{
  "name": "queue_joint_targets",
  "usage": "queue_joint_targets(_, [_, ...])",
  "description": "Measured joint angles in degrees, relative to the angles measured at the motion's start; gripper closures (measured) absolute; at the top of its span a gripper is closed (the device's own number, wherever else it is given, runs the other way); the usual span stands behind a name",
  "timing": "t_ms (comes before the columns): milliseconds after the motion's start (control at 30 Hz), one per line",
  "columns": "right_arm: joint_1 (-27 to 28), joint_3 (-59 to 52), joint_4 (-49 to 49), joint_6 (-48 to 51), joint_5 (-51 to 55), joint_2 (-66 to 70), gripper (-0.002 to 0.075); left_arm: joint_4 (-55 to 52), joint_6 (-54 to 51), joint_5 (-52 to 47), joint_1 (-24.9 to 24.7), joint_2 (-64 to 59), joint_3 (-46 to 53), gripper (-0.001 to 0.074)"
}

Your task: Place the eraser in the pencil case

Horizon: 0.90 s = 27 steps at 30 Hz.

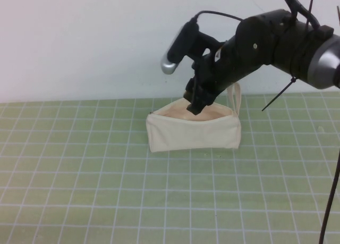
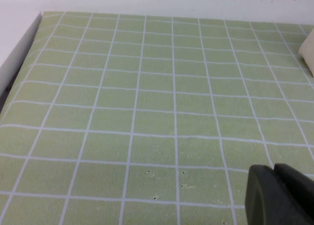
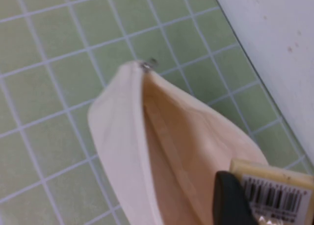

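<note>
- The pencil case (image 1: 194, 131) stands on the green grid mat (image 1: 106, 191) near the back wall, its zip mouth gaping upward and the pale lining showing.
- The right gripper (image 1: 195, 107) hangs at that mouth, its tip at or just inside the opening; the loop strap (image 1: 234, 98) sticks up just beside the arm.
- In the right wrist view the eraser (image 3: 274, 190), barcode label facing the camera, is pinched against a dark finger (image 3: 230, 198), directly above the open pencil case (image 3: 162, 151). So the pincer is clamped on the eraser.
- The left gripper (image 2: 279, 195) sits low over bare mat, well apart from the work; only a dark edge of it shows, but it is shut, with nothing in it.
- Progress, as I judge it: the pickup and carry are done and the eraser is lined up with the opening. What is left is the release into the case, then pulling the arm clear.
</note>
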<state>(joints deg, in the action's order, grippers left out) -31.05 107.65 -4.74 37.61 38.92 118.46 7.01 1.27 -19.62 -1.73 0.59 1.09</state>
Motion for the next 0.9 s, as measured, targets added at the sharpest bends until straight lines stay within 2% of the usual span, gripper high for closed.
queue_joint_targets(167, [2.11,0.0,-1.37,-6.67,0.16,2.03,0.0422,0.0,0.0,0.0,0.0,0.0,0.0,0.0736])
queue_joint_targets(233, [2.86,0.0,-2.65,-8.49,0.92,2.66,0.0376,0.0,0.0,0.0,0.0,0.0,0.0,0.0736])
queue_joint_targets(367, [3.03,0.15,-3.9,-9.37,1.51,2.88,0.0235,0.0,0.0,0.0,0.0,0.0,0.0,0.0736])
queue_joint_targets(533, [3.03,3.35,-4.15,-10.01,5.7,2.88,0.022,0.0,0.0,0.0,0.0,0.0,0.0,0.0736])
queue_joint_targets(633, [3.03,6.89,-4.15,-10.28,10.09,2.6,0.0283,0.0,0.0,0.0,0.0,0.0,0.0,0.0736])
queue_joint_targets(733, [3.03,11.07,-3.92,-10.39,15.91,1.63,0.0429,0.0,0.0,0.0,0.0,0.0,0.0,0.0736])
queue_joint_targets(833, [3.03,15.71,-3.16,-10.59,23.73,0.41,0.0623,0.0,0.0,0.0,0.0,0.0,0.0,0.0736])
queue_joint_targets(900, [3.03,17.63,-1.92,-10.69,29.05,-0.65,0.0676,0.0,0.0,0.0,0.0,0.0,0.0,0.0736])
